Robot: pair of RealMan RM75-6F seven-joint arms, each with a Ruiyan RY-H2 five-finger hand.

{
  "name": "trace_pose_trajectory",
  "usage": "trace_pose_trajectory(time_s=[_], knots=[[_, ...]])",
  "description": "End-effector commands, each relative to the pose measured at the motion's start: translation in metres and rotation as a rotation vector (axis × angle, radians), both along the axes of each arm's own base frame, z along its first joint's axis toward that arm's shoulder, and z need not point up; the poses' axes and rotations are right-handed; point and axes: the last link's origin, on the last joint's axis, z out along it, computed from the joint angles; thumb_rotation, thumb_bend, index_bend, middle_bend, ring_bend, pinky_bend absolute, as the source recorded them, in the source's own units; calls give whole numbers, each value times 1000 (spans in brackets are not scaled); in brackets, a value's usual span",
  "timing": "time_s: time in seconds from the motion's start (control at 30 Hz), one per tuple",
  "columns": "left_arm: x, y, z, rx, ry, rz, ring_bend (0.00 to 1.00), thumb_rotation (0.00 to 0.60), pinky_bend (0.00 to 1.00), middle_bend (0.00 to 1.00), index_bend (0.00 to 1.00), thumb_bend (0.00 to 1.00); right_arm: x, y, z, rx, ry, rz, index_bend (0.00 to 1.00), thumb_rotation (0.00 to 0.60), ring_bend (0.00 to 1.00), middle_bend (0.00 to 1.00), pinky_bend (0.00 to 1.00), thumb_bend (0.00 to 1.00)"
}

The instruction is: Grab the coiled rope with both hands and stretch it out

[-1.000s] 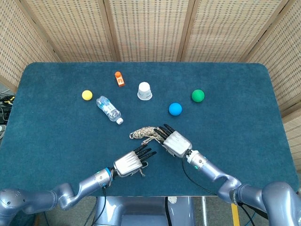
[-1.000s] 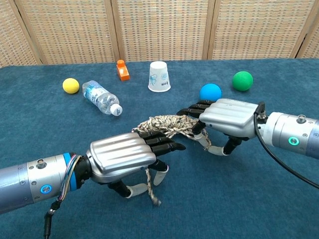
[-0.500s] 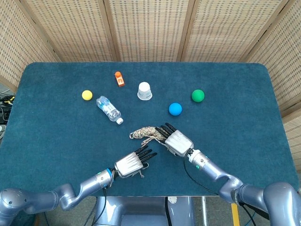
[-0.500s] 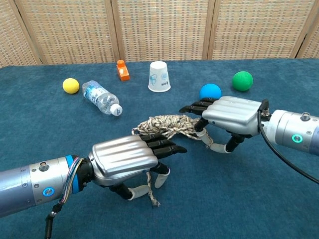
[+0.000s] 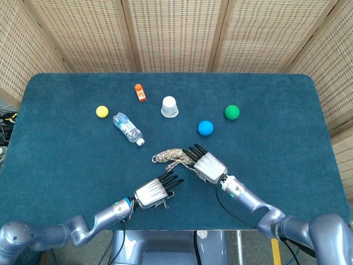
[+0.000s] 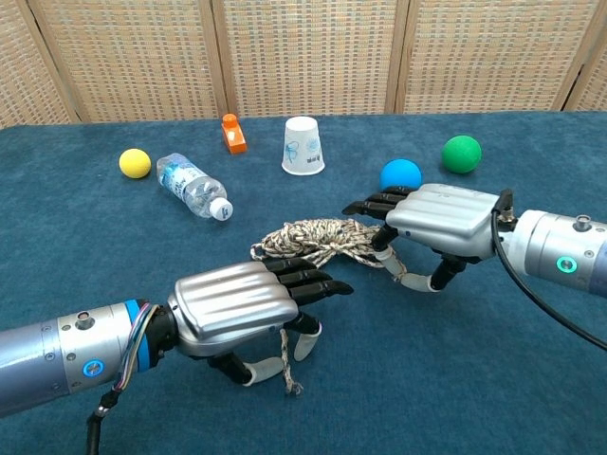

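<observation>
The coiled rope (image 5: 170, 155) is a beige-and-brown speckled bundle (image 6: 313, 237) on the blue table, between my two hands. My left hand (image 5: 154, 191) lies at the near side of it (image 6: 242, 308), fingers stretched toward the coil. A loose strand with a frayed end (image 6: 286, 368) hangs beneath that hand, between the parted thumb and fingers. My right hand (image 5: 207, 165) hovers over the coil's right end (image 6: 441, 220), fingers pointing left across it. Another strand (image 6: 391, 269) runs under this palm, and the thumb seems to pinch it.
Further back stand a white paper cup (image 5: 170, 106), an orange block (image 5: 140, 92), a lying water bottle (image 5: 128, 128), and a yellow ball (image 5: 102, 111). A blue ball (image 5: 206, 127) sits just behind the right hand, with a green ball (image 5: 232, 112) beyond it.
The right hand has barely moved. The left hand and its strand have barely moved either. The coil looks unchanged.
</observation>
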Motion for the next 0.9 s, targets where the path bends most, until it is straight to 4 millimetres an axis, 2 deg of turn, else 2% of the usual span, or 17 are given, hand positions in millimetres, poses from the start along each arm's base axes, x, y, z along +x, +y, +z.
trace_pose_trajectory(time_s=[0.03, 0.17, 0.4, 0.7, 0.9], knots=[[-2, 0, 0, -1, 2, 3, 0, 600, 0, 0, 486, 440, 0, 0, 0, 0, 1, 0, 652, 600, 0, 9, 0, 438], [-2, 0, -1, -4, -4, 8, 0, 600, 0, 0, 531, 440, -1, 0, -1, -1, 2, -1, 653, 600, 0, 10, 0, 442], [-1, 0, -4, 6, -8, 8, 0, 600, 0, 0, 693, 439, -1, 0, -1, 0, 2, -1, 654, 600, 0, 11, 0, 443], [-2, 1, -1, 15, -8, 14, 0, 600, 0, 0, 721, 439, -1, 0, -1, -3, -3, -3, 654, 600, 0, 12, 0, 444], [-1, 4, 11, 36, -29, 4, 0, 600, 0, 0, 722, 439, -3, -1, 2, -11, -3, -6, 655, 600, 0, 12, 0, 441]])
